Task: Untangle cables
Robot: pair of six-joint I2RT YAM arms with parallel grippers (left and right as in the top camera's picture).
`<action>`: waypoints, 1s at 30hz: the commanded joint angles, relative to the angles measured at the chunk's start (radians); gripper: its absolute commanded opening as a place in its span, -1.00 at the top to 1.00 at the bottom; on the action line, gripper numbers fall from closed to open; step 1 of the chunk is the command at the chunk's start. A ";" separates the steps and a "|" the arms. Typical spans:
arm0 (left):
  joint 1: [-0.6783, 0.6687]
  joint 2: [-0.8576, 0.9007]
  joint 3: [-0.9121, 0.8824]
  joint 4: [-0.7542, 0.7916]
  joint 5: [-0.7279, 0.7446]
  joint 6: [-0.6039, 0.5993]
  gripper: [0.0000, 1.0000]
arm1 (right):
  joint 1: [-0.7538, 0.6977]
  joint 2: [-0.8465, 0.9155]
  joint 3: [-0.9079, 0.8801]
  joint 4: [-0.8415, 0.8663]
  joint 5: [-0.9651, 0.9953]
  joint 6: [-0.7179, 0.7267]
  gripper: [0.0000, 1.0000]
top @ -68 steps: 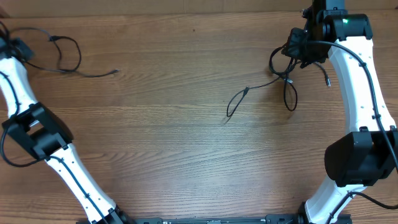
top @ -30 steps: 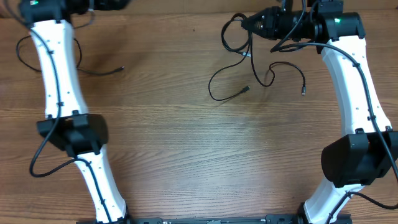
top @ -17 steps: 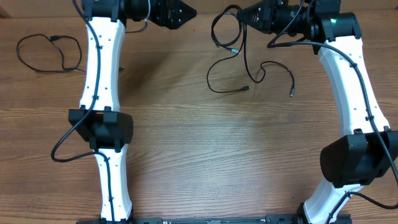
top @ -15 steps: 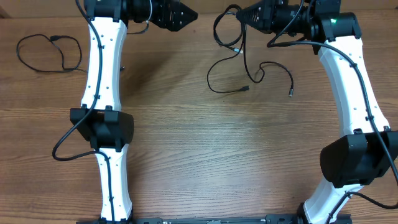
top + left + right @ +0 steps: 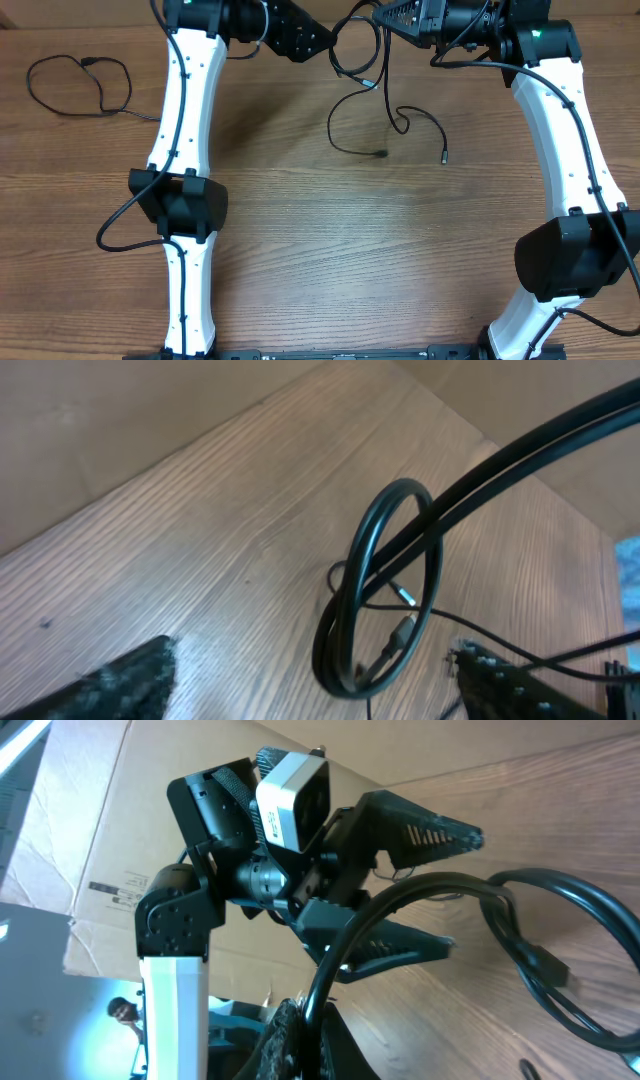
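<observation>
My right gripper [image 5: 382, 15] is shut on the tangled black cables [image 5: 381, 154] and holds them up at the table's far edge. A loop [image 5: 356, 76] hangs below the grip, and two plug ends trail on the wood, one further right [image 5: 444, 157]. My left gripper [image 5: 328, 42] is open just left of that loop. In the left wrist view the loop [image 5: 385, 590] hangs between the wide-apart fingers [image 5: 120, 685], touching neither. The right wrist view shows my right gripper [image 5: 300, 1040] pinching the cable, with the loop [image 5: 560, 970] beyond it. A third cable [image 5: 90, 63] lies apart at the far left.
The left arm [image 5: 185, 110] stretches across the table's left half up to the far edge. The right arm [image 5: 570, 130] runs along the right side. Cardboard [image 5: 120, 840] stands behind the table's far edge.
The left arm has swung right along the far edge, up to the hanging loop, its jaws opening wide. The right gripper has shifted the bundle left, dragging the trailing ends along.
</observation>
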 commanded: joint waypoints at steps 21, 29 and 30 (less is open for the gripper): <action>-0.028 0.031 -0.013 0.041 0.087 -0.059 0.92 | 0.001 -0.029 0.039 0.078 -0.096 0.067 0.92; -0.019 0.030 -0.013 0.143 0.153 -0.307 0.92 | 0.022 -0.027 0.039 -0.212 0.575 -0.225 0.80; -0.016 0.030 -0.013 0.166 0.166 -0.346 0.91 | 0.031 -0.023 0.039 -0.240 0.705 -0.238 0.75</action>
